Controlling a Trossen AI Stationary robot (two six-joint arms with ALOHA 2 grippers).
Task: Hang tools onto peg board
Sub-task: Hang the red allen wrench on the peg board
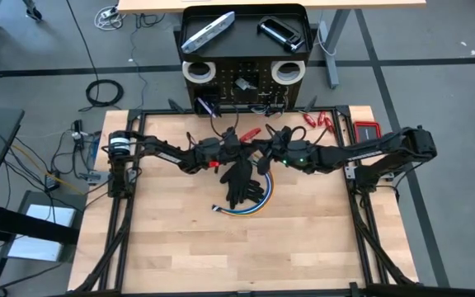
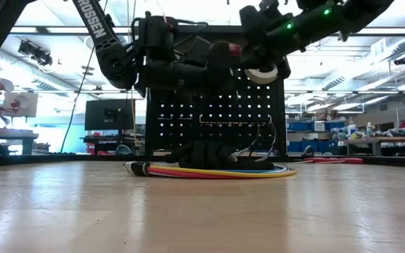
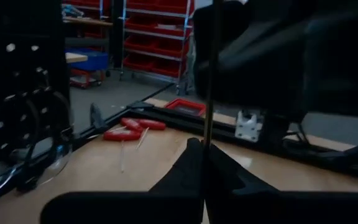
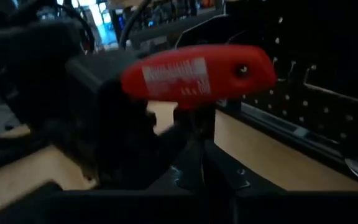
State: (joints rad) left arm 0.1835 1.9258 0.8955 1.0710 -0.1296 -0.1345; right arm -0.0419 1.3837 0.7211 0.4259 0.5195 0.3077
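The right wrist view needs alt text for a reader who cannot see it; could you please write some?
A red T-handled tool fills the middle of the picture, its thin shaft running down between the right gripper's dark fingers, with the left gripper closed on the shaft too. Behind it stand the black peg board and the wooden table.

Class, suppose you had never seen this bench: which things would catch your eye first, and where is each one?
First, the two dark arms meeting mid-table, the left gripper and right gripper both on a red T-handled tool held up off the wood. Beneath them lie black gloves on a coil of coloured cables. Behind stands the black peg board, its white tape rolls at the top corners.
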